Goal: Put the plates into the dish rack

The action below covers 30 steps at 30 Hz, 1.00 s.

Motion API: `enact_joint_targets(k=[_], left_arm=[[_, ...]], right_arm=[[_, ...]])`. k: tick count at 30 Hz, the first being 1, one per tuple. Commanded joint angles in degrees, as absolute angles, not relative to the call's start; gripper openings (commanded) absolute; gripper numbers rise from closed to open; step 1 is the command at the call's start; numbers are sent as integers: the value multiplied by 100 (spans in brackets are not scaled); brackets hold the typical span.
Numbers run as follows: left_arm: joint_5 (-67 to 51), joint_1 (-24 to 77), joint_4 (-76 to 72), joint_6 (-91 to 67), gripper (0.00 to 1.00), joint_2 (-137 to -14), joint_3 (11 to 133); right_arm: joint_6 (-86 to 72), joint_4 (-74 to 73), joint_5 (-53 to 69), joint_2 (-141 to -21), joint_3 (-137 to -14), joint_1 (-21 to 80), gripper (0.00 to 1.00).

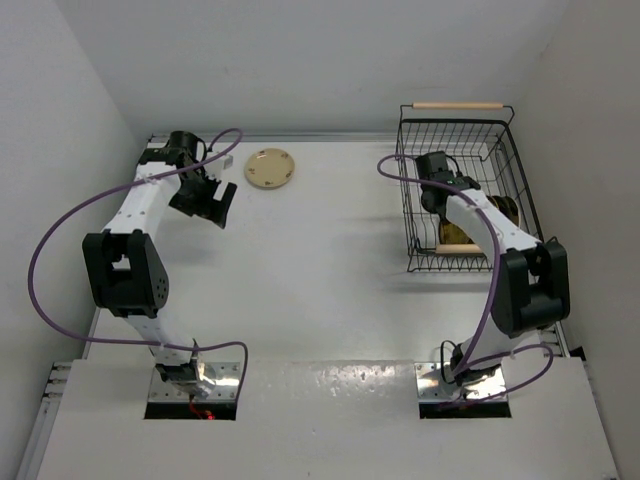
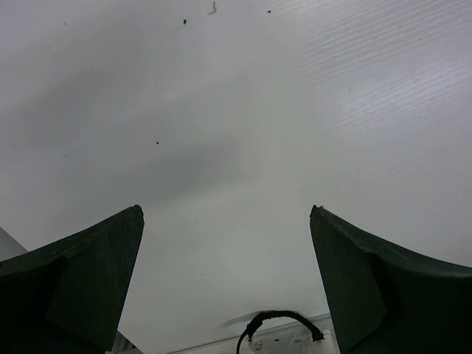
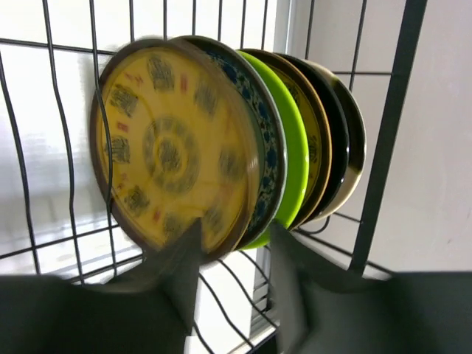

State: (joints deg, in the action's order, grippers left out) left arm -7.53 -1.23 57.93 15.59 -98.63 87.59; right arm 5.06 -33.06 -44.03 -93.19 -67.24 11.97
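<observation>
A beige plate (image 1: 271, 168) lies flat on the table at the back, just right of my left gripper (image 1: 214, 205). That gripper is open and empty over bare table in the left wrist view (image 2: 225, 214). The black wire dish rack (image 1: 410, 200) stands at the back right. My right gripper (image 1: 440, 200) is inside it. In the right wrist view several plates stand on edge in a row: brown-and-yellow (image 3: 169, 147), blue patterned (image 3: 267, 155), lime green (image 3: 293, 162), another brown-and-yellow, black, cream (image 3: 355, 147). My right gripper (image 3: 234, 232) is open just below the front plates' rims, blurred.
The rack has a wooden rod handle (image 1: 458, 104) at its far end and stands close to the right wall. White walls close the table on the left, back and right. A black cable loop (image 2: 280, 321) shows in the left wrist view.
</observation>
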Motion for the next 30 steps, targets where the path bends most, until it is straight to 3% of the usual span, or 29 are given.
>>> enact_joint_targets(k=[1, 7, 8, 11, 17, 24, 30], left_arm=[[-826, -193, 5748, 1573, 100, -9896, 8859], [-904, -193, 5748, 1573, 100, -10203, 9245], [-905, -193, 5696, 1573, 100, -10274, 9324], [-1316, -193, 5406, 1398, 100, -10590, 9641], [-2004, -193, 4527, 311, 100, -11800, 10616], [-1996, -193, 3842, -519, 100, -13076, 11698], [-1117, 62, 3639, -553, 100, -13737, 12383]], right_arm=[[404, -3524, -4342, -9247, -7197, 1169, 44], [554, -3498, -4140, -8816, -7917, 1151, 68], [536, -3507, -4009, -8763, -7989, 1125, 75], [133, -3454, -3151, -8237, -8156, 1116, 85], [-1273, -2076, -1416, -7129, -7017, 1169, 90], [-2083, -1713, -1441, -6785, -6478, 1432, 89], [-2214, -2285, -1555, -6750, -6426, 1696, 88]])
